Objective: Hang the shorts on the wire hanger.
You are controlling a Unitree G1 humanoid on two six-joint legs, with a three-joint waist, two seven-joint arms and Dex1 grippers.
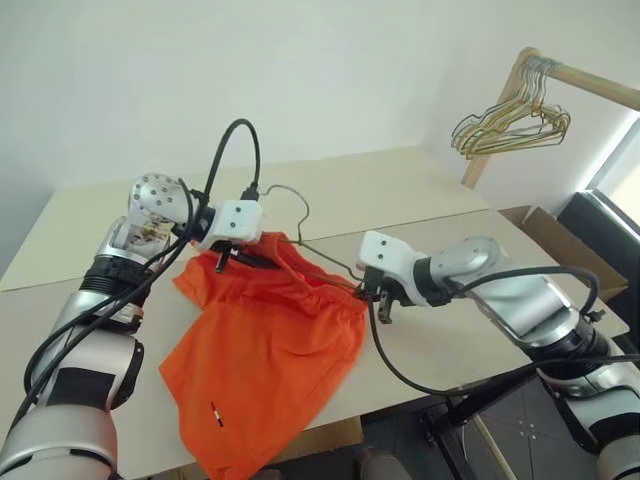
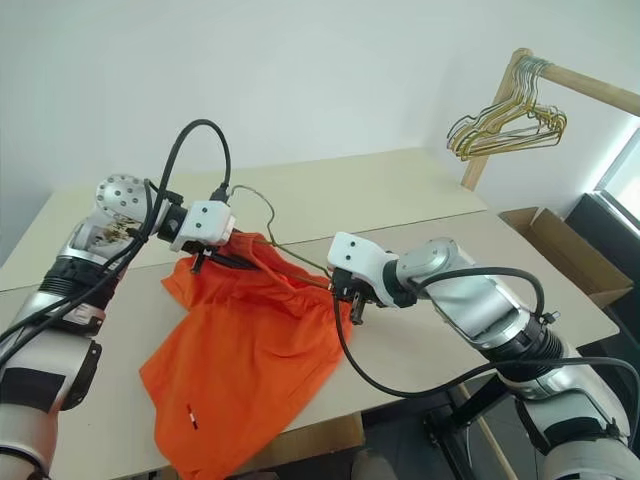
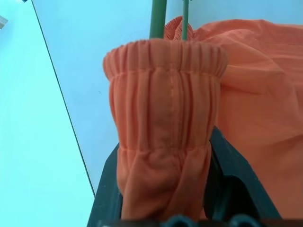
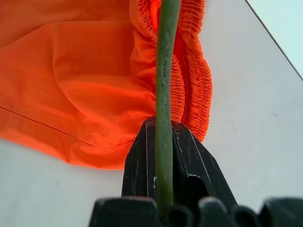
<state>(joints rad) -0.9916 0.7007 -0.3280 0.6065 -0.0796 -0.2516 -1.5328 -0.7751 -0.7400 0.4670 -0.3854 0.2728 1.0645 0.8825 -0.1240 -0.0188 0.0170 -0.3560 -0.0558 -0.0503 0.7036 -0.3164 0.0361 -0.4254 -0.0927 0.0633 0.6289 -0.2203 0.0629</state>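
Shorts [image 1: 265,365] hang in bright orange folds over the near part of the pale table [image 1: 420,200], the lowest leg drooping past the near edge, with a small white-and-red tag mark low on the cloth. Their gathered waistband is lifted off the tabletop and held up by the left gripper alone. On the left, the left gripper [image 1: 237,259] has its black fingers [image 3: 236,179] closed on a bunched piece of the waistband, the elastic standing up between them in the left wrist view. On the right, the right gripper [image 1: 381,296] is clamped tight on the thin olive-grey wire of the hanger [image 1: 325,256], which in the right wrist view runs straight up between the fingers and into the puckered waistband. The hanger's wire passes along the waistband from one gripper toward the other, and its curved hook rises just behind the shorts, near the left gripper. Farther off on the right, a bunch of pale gold hangers [image 1: 510,125] hangs from a wooden rail [image 1: 590,85], with a cardboard box [image 1: 560,245] beyond the table's right edge.
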